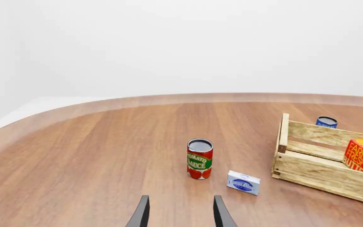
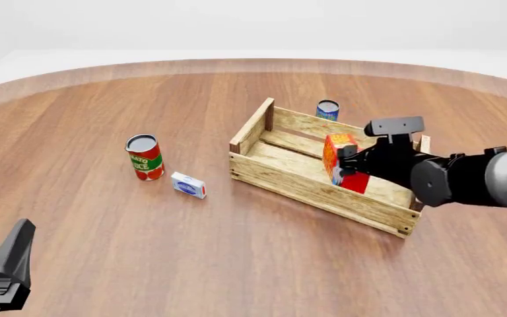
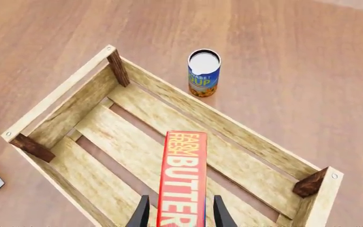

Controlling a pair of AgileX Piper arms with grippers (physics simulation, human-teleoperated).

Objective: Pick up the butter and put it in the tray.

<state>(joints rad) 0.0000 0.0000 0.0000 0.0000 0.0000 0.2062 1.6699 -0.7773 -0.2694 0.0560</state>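
Observation:
The butter (image 2: 339, 156), a red and orange carton with white lettering, lies lengthwise inside the tray (image 2: 280, 173), a wooden-slat crate. My right gripper (image 2: 348, 165) is open around it. In the right wrist view the butter (image 3: 183, 175) runs out between the fingers (image 3: 141, 213) over the tray's floor slats (image 3: 112, 137). I cannot tell whether it touches the floor. In the left wrist view the tray's near wall (image 1: 314, 172) hides the lower part of the butter (image 1: 361, 153). My left gripper (image 2: 20, 238) is open and empty at the near left, far from the tray.
A tomato sauce can (image 2: 145, 157) stands left of the tray, with a small white-and-blue box (image 2: 188, 185) lying beside it. A blue soup can (image 2: 327, 109) stands just behind the tray's far wall. The round table's rim (image 2: 236, 64) curves along the back.

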